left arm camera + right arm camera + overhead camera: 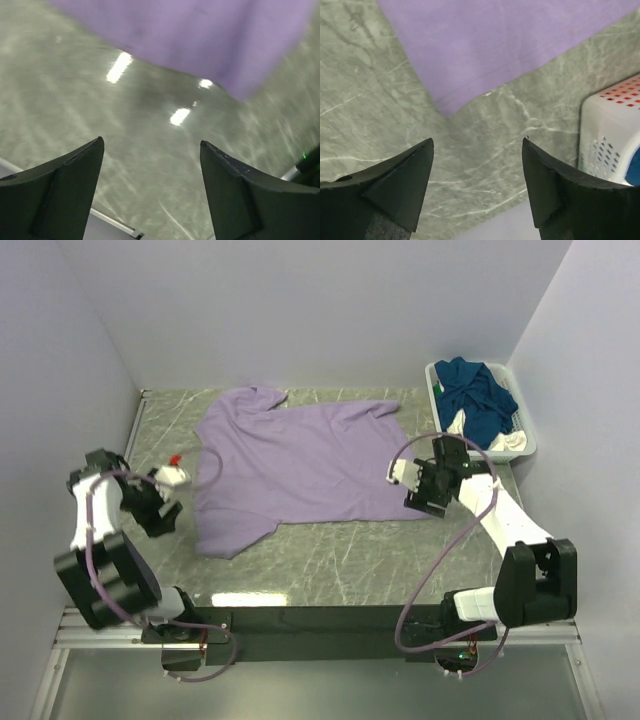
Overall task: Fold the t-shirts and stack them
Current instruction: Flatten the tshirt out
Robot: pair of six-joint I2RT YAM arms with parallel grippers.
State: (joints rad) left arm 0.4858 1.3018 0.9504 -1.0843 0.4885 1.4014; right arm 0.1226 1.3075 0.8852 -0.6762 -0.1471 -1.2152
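A pale lilac t-shirt (300, 465) lies spread flat on the marble table, collar toward the left. A sleeve shows in the left wrist view (200, 35) and a lower hem corner in the right wrist view (495, 45). A dark teal t-shirt (478, 395) and a white one (505, 443) are heaped in the basket. My left gripper (160, 512) (151, 142) hovers open over bare table just left of the lilac shirt's near corner. At the shirt's right near corner my right gripper (427, 496) (477, 142) is open too, with nothing between its fingers.
The white slatted basket (433, 380) (615, 135) stands at the back right corner, close to my right gripper. Bare marble table (350, 550) stretches in front of the shirt. Pale walls close in the back and both sides.
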